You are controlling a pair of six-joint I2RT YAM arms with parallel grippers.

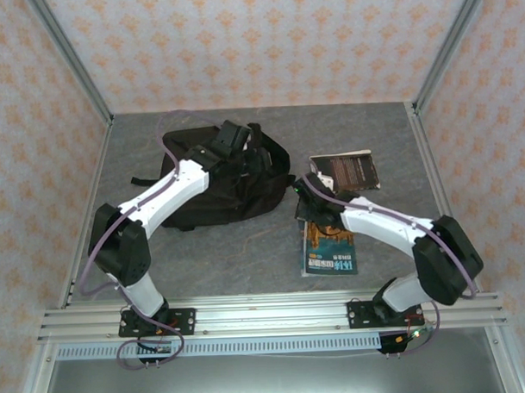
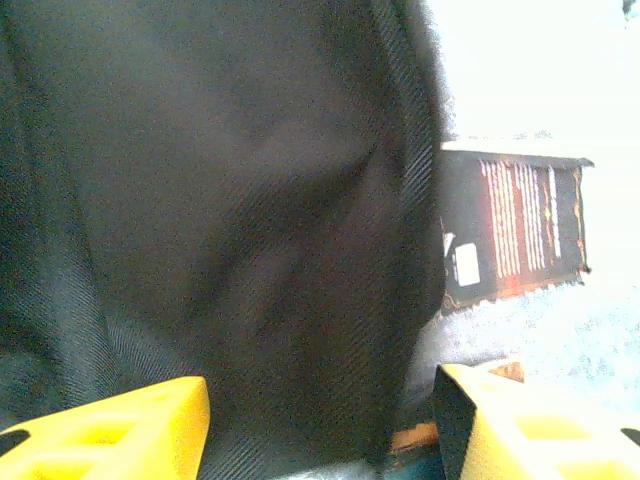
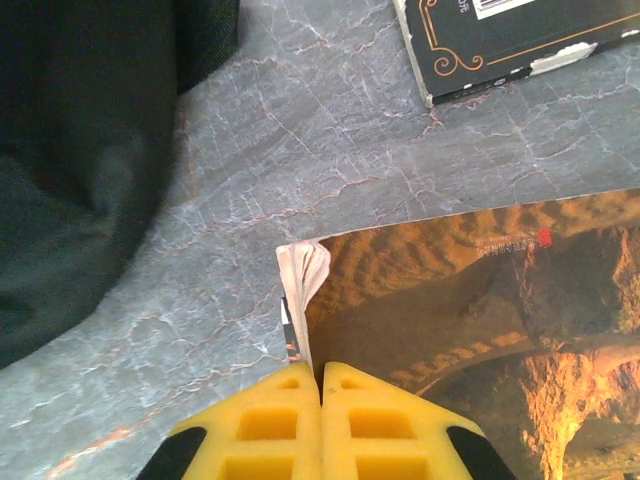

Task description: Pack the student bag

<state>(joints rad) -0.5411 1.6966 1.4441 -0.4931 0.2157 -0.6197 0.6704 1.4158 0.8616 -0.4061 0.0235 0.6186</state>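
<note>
- Backpack (image 1: 245, 193) (image 2: 220, 200) (image 3: 80, 150): black and soft, it lies on the left half of the grey table (image 1: 239, 258) (image 3: 300, 150), toward the far side, with a strap trailing off to its left.
- Left hand (image 1: 233, 135) (image 2: 322, 400): it is over the far top part of the backpack. In the left wrist view its yellow fingers (image 2: 120, 430) stand wide apart with dark fabric filling the space between them. Whether they touch the cloth cannot be told.
- Right hand (image 1: 305, 217) (image 3: 320, 385): low over the table just right of the backpack. In the right wrist view its two yellow fingers (image 3: 270, 425) are pressed together with no gap. They sit at the left edge of a picture book (image 1: 331, 250) (image 3: 480, 300), close to its far left corner, where a page or cover curls up. I cannot tell whether any paper is pinched between them.
- Picture book: it has an orange, cave-like cover with a teal band at its near end, and lies flat in front of the right arm.
- Dark book (image 1: 346, 170) (image 2: 510, 225) (image 3: 500, 40): it lies flat farther back, beyond the picture book and apart from it, just right of the backpack. Its cover has an ornate gold border and lines of pale text.
</note>
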